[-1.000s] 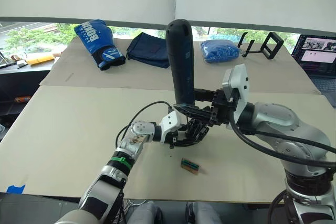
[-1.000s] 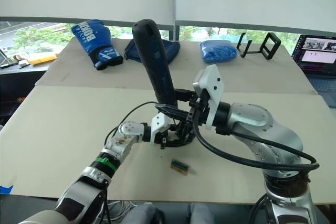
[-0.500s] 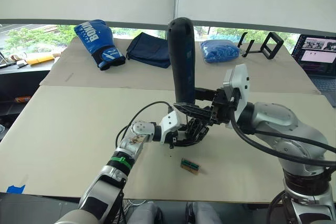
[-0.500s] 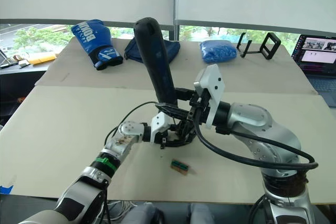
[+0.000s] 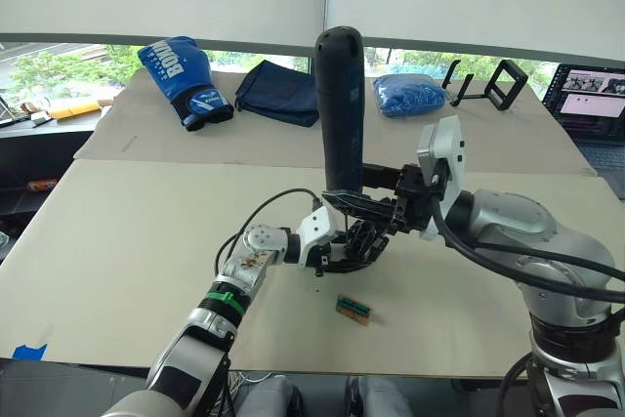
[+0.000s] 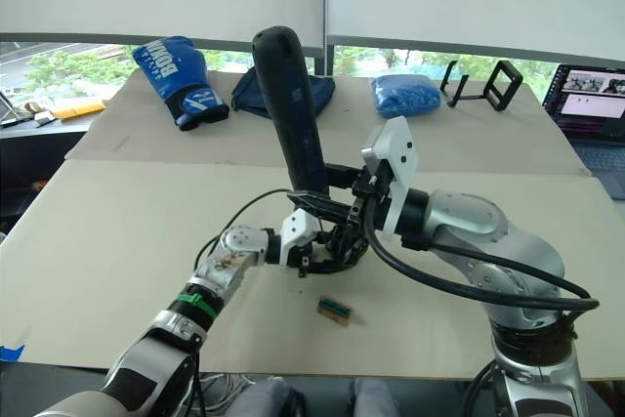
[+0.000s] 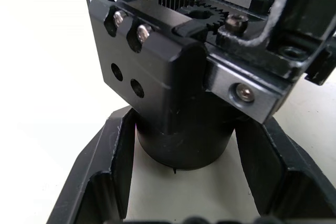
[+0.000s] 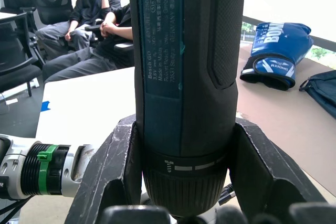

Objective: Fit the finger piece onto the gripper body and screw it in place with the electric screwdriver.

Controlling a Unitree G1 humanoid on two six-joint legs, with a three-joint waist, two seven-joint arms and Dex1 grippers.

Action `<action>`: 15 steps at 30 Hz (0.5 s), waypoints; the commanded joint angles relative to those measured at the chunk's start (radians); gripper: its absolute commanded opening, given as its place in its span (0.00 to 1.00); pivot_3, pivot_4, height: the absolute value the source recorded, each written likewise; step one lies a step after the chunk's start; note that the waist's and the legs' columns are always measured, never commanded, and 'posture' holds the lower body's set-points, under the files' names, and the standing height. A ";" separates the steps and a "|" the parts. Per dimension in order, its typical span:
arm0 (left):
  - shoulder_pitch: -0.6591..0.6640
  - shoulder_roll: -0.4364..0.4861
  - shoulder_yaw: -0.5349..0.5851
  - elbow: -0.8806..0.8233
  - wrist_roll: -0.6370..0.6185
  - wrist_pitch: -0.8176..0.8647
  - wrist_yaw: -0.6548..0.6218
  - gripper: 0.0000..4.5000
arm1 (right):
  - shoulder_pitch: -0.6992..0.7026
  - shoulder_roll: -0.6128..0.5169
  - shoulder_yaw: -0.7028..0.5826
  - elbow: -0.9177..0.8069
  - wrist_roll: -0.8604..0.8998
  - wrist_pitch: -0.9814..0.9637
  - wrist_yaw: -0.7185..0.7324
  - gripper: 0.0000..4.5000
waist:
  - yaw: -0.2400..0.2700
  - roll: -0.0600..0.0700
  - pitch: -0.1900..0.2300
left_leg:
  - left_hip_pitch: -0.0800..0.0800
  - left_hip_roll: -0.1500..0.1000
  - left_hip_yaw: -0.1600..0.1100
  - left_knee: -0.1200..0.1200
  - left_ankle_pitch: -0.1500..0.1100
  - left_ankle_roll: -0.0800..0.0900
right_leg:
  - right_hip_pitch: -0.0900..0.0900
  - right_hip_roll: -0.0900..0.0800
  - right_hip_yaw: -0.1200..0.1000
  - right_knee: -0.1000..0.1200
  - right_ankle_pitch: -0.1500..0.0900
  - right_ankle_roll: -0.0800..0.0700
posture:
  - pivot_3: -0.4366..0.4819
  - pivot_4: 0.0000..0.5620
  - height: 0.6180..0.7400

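The gripper body (image 7: 173, 77), a black block with silvery screws and a small gear, stands on the table. My left gripper (image 5: 354, 247) is shut on its round base, one finger (image 7: 113, 161) on each side. The electric screwdriver (image 5: 340, 109), a thick dark blue-black handle, stands nearly upright right above the body, tip down and hidden behind my fingers. My right gripper (image 5: 371, 205) is shut around the screwdriver's lower end (image 8: 184, 182). The finger piece is hidden among the black parts there.
A tiny green-brown block (image 5: 354, 309) lies just in front of the grippers. At the table's far side are a blue boxing glove (image 5: 186, 67), a dark bag (image 5: 278, 92), a blue bundle (image 5: 408, 95) and a black stand (image 5: 493, 83). A laptop (image 5: 591, 95) stands far right. People (image 8: 100, 19) sit beyond the table.
The screwdriver's handle has tipped slightly to the right, closer to upright. My left gripper and the gripper body have stayed where they were.
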 commanded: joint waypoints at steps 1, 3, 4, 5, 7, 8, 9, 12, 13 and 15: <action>-0.006 -0.005 0.008 -0.052 -0.020 -0.021 -0.005 0.51 | 0.002 0.001 -0.048 -0.039 0.012 -0.030 -0.010 0.42 | 0.000 0.000 0.000 | 0.000 0.000 0.000 0.000 0.000 0.000 | 0.000 0.000 0.000 0.000 0.000 0.000 | 0.48 0.27 1.00; -0.005 -0.005 0.008 -0.054 -0.020 -0.021 -0.004 0.51 | 0.006 0.002 -0.049 -0.042 0.011 -0.038 -0.013 0.42 | 0.000 0.000 0.000 | 0.000 0.000 0.000 0.000 0.000 0.000 | 0.000 0.000 0.000 0.000 0.000 0.000 | 0.48 0.27 1.00; -0.005 -0.005 0.008 -0.055 -0.020 -0.021 -0.004 0.51 | 0.005 0.003 -0.050 -0.043 0.011 -0.039 -0.015 0.42 | 0.000 0.000 0.000 | 0.000 0.000 0.000 0.000 0.000 0.000 | 0.000 0.000 0.000 0.000 0.000 0.000 | 0.48 0.27 1.00; -0.005 -0.005 0.007 -0.055 -0.020 -0.021 -0.004 0.51 | 0.001 0.004 -0.052 -0.045 0.016 -0.035 -0.022 0.42 | 0.000 0.000 0.000 | 0.000 0.000 0.000 0.000 0.000 0.000 | 0.000 0.000 0.000 0.000 0.000 0.000 | 0.48 0.27 1.00; -0.005 -0.005 0.008 -0.055 -0.019 -0.022 -0.004 0.51 | -0.010 0.006 -0.054 -0.047 0.023 -0.027 -0.032 0.42 | 0.000 0.000 0.000 | 0.000 0.000 0.000 0.000 0.000 0.000 | 0.000 0.000 0.000 0.000 0.000 0.000 | 0.48 0.27 1.00; -0.006 -0.005 0.008 -0.055 -0.019 -0.022 -0.004 0.51 | -0.021 0.006 -0.056 -0.048 0.031 -0.019 -0.040 0.42 | 0.000 0.000 0.000 | 0.000 0.000 0.000 0.000 0.000 0.000 | 0.000 0.000 0.000 0.000 0.000 0.000 | 0.48 0.27 1.00; -0.006 -0.005 0.008 -0.054 -0.019 -0.022 -0.004 0.51 | -0.032 0.006 -0.056 -0.049 0.037 -0.012 -0.047 0.42 | 0.000 0.000 0.000 | 0.000 0.000 0.000 0.000 0.000 0.000 | 0.000 0.000 0.000 0.000 0.000 0.000 | 0.48 0.27 1.00; -0.007 -0.004 0.008 -0.054 -0.019 -0.022 -0.003 0.51 | -0.082 0.012 -0.069 -0.038 0.080 0.023 -0.089 0.42 | -0.001 0.000 0.000 | 0.000 0.000 0.000 0.000 0.000 0.000 | 0.000 0.000 0.000 0.000 0.000 0.000 | 0.48 0.27 1.00; -0.006 -0.004 0.008 -0.055 -0.019 -0.022 -0.003 0.51 | -0.097 0.013 -0.072 -0.035 0.091 0.034 -0.099 0.42 | -0.001 0.000 0.000 | 0.000 0.000 0.000 0.000 0.000 0.000 | 0.000 0.000 0.000 0.000 0.000 0.000 | 0.48 0.27 1.00; -0.005 -0.004 0.007 -0.057 -0.019 -0.021 -0.004 0.51 | -0.126 0.020 -0.081 -0.030 0.126 0.060 -0.131 0.42 | 0.000 0.000 0.000 | 0.000 0.000 0.000 0.000 0.000 0.000 | 0.000 0.000 0.000 0.000 0.000 0.000 | 0.48 0.27 1.00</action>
